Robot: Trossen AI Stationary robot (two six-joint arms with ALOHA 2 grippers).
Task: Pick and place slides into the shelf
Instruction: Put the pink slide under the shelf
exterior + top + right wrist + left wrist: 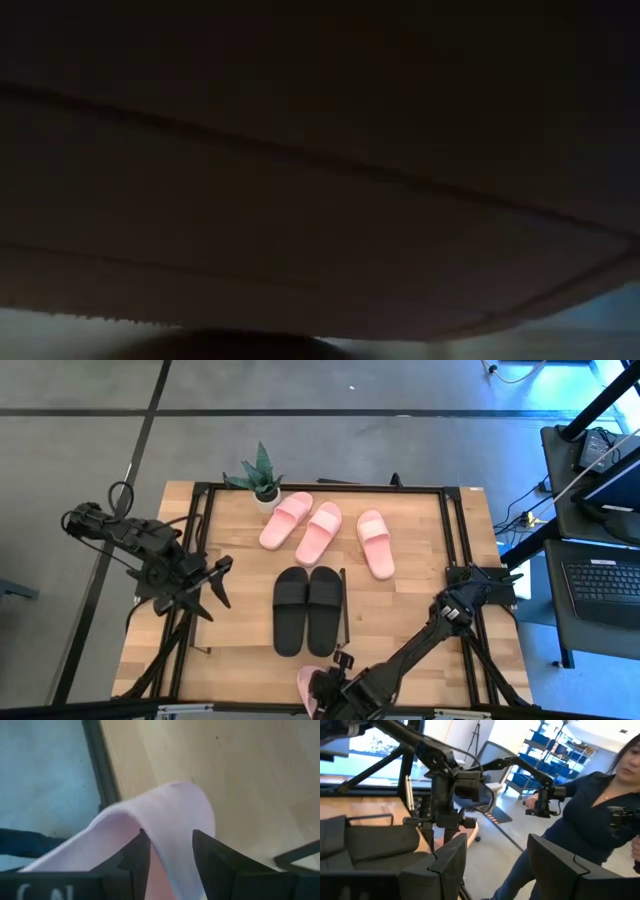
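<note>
Gripping a pink slide [170, 820] by its strap between the half-closed fingers of the right gripper [171, 851], toe hanging beyond, ready for carrying toward the shelf [420, 550]; left gripper [205, 588] half open, empty.

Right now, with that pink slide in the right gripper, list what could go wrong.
1. The right gripper pinches only the strap of the pink slide, at the table's near edge; a slip could send it to the floor.
2. The black pair lies just beyond; a low carry could knock it.
3. The left gripper hangs open beside that pair, so the arms could crowd each other.
</note>
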